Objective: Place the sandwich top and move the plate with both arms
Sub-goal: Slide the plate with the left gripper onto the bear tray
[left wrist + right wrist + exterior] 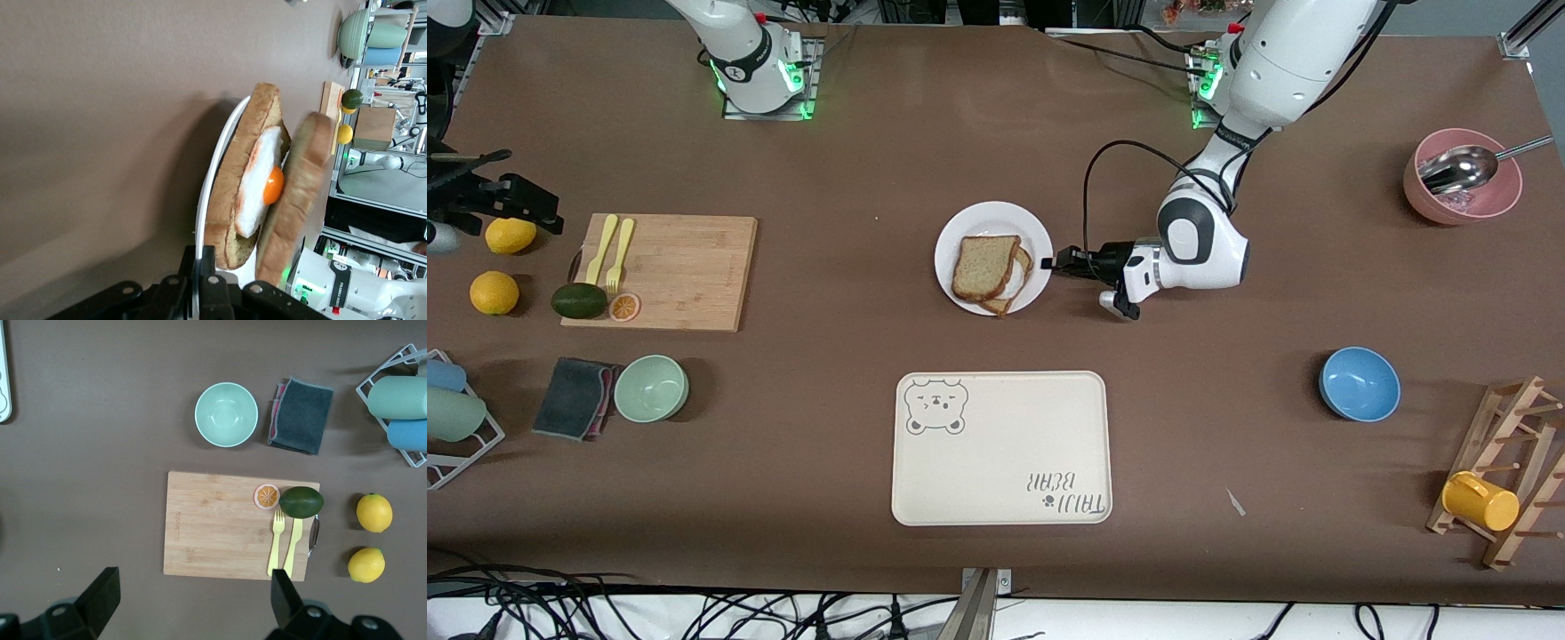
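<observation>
Front view: plate farther from camera than tray; top on sandwich, askew. Left gripper at plate rim, toward left arm's end. Risk: one-sided lift tilts plate, top slides.

Left wrist view: fingers shut on plate rim; egg between slices; top leaning, unsecured.

Right wrist view: right gripper wide open, empty, over table beside board, well apart from plate. Risk: plate moved without second grip.

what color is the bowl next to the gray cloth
Pale mint green bowl, clearest in the right wrist view.
</observation>
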Controlling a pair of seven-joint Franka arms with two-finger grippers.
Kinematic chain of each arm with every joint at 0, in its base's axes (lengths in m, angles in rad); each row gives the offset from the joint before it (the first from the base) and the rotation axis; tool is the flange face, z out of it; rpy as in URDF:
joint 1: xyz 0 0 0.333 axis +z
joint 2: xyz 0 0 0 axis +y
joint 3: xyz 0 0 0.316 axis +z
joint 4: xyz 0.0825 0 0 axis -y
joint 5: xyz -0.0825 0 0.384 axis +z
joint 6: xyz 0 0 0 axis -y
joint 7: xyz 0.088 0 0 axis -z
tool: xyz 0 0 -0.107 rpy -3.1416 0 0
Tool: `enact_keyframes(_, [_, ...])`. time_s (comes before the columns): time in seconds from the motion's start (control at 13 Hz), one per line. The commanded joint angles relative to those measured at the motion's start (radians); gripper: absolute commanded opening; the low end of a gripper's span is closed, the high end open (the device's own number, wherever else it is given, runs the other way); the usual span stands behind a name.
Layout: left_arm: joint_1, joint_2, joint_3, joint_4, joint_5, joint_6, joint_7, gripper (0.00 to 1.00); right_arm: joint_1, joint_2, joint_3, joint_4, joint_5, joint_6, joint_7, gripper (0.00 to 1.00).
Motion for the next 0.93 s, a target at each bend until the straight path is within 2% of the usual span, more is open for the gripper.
enact_keyframes(0.0, [0.052,-0.040,0.001,0.014,-0.022,-0.018,0.004,0.00,-0.008,-0.023,0.010,-0.015,0.001,-0.009,-0.005,1.00])
enact_keyframes(0.39, [0.117,-0.034,0.004,0.103,0.008,-0.054,-0.009,0.00,-0.010,-0.023,0.007,-0.017,0.002,-0.009,-0.003,1.00])
enact_keyframes(0.85, [0.139,0.086,0.040,0.293,0.008,-0.051,-0.039,0.00,-0.010,-0.022,0.004,-0.017,0.002,-0.009,-0.005,1.00])
